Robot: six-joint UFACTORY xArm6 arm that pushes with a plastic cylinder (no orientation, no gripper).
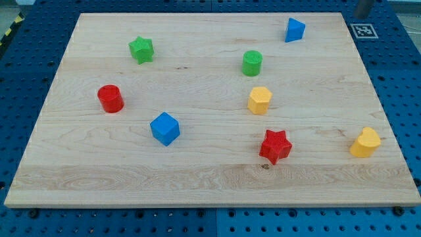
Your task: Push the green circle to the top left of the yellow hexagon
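Note:
The green circle (252, 63) stands on the wooden board (197, 178), right of centre in the upper half. The yellow hexagon (260, 100) lies just below it and slightly to the right, with a small gap between them. A grey rod end shows at the view's top right edge; my tip (363, 14) is off the board there, far to the upper right of both blocks and touching none.
A green star (141, 49) is at upper left, a red cylinder (110, 99) at left, a blue cube (164, 128) left of centre. A red star (275, 145) lies below the hexagon. A yellow heart (365, 142) is at lower right, a blue triangle (295, 29) at upper right. A marker tag (364, 30) sits beside the board.

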